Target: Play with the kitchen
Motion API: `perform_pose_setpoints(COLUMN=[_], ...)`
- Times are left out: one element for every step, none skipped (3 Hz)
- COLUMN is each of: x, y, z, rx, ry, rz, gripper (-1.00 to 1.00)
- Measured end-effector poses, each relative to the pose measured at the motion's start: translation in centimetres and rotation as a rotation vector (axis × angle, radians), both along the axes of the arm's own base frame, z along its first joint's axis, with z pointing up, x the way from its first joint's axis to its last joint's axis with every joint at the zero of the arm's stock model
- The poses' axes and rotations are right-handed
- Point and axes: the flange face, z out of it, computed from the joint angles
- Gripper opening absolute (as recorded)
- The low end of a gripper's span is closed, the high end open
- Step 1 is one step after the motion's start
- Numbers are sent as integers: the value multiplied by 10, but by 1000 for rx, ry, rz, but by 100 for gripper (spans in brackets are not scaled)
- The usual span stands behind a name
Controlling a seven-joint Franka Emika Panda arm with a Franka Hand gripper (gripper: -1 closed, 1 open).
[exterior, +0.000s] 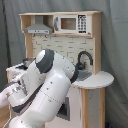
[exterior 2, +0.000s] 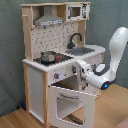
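Lower front of the kitchen hidden behind the arm.

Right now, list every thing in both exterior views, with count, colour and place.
white and light-wood toy kitchen: one, against the grey curtain.
windowed white oven door: one, swung open at the front.
small metal pot: one, on the stovetop.
black curved faucet: one, behind the sink.
grey sink: one, in the counter.
grey hood: one, on the upper shelf.
white microwave: one, beside the hood.
white robot arm: one; hand by the knob panel.
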Motion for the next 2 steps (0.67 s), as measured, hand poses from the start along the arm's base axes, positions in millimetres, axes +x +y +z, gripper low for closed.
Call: perform_pose_setpoints(x=[0,0], y=[0,0], z=[0,-1], rx=[-108,-229], ry=[11,22], rz=[-8,-16], gripper=[-100,-100])
